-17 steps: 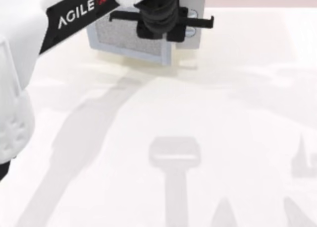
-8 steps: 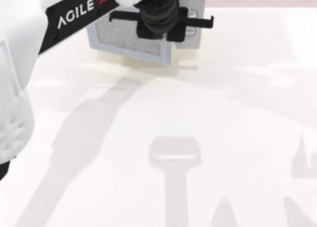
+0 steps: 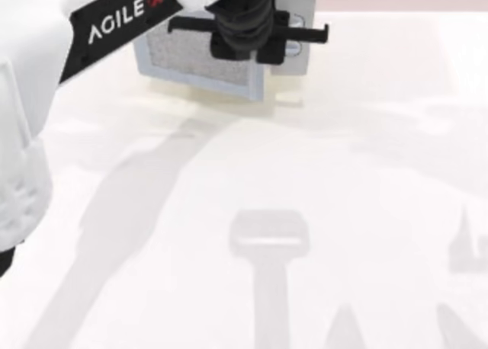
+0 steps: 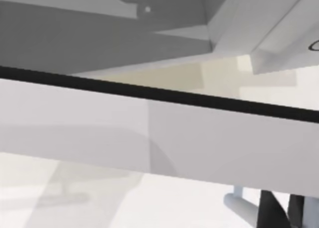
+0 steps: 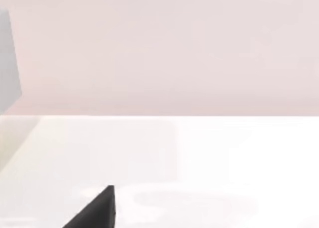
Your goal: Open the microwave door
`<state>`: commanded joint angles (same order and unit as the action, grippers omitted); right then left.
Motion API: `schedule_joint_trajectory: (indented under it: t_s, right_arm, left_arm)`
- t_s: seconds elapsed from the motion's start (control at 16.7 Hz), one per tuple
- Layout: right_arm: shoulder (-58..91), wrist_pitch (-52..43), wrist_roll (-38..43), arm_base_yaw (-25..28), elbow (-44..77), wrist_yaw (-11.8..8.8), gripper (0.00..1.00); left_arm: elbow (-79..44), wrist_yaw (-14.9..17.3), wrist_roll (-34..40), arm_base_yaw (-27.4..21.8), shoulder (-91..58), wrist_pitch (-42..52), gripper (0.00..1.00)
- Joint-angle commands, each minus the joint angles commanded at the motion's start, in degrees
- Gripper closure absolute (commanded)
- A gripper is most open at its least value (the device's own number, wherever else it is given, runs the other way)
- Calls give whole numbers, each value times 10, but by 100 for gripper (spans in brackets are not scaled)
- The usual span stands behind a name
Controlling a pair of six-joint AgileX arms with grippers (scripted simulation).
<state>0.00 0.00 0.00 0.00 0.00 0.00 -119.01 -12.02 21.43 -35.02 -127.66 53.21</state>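
Microwave door slightly ajar under the left gripper

Microwave door (image 3: 200, 59), a light-grey panel with a speckled mesh window, sits at the far edge of the table (image 3: 320, 181), left of centre in the top view. It belongs to the microwave (image 3: 299, 2), a small grey box whose control panel shows to the door's right. The door's lower right corner stands a little forward of the panel, so the door hangs at a slight angle to the oven's front instead of flush with it.

My left arm (image 3: 114, 21) reaches in from the top view's left, and the left gripper (image 3: 248, 30) hangs directly over the door's right edge, where door and panel meet. Its black body hides the handle strip and its own fingertips, so I cannot tell whether the fingers are apart, together, or clamped on anything.

The left wrist view is filled by a pale grey slab with a dark line along its edge (image 4: 159, 96), with grey oven walls beyond it and a strip of cream table between.

The right gripper (image 5: 94, 210) shows only as one dark fingertip in the right wrist view, over bare table; I cannot tell its state either.
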Motion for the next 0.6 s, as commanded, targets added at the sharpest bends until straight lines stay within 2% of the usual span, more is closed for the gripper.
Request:
schedule_joint_trajectory:
  t_s: [0.42,0.6]
  right_arm:
    - [0,0,0,0,0,0,0]
    - [0,0,0,0,0,0,0]
  left_arm:
    - [3,3,1,-4,0,-1,100]
    - [37,11,-22,2,23,-19,100]
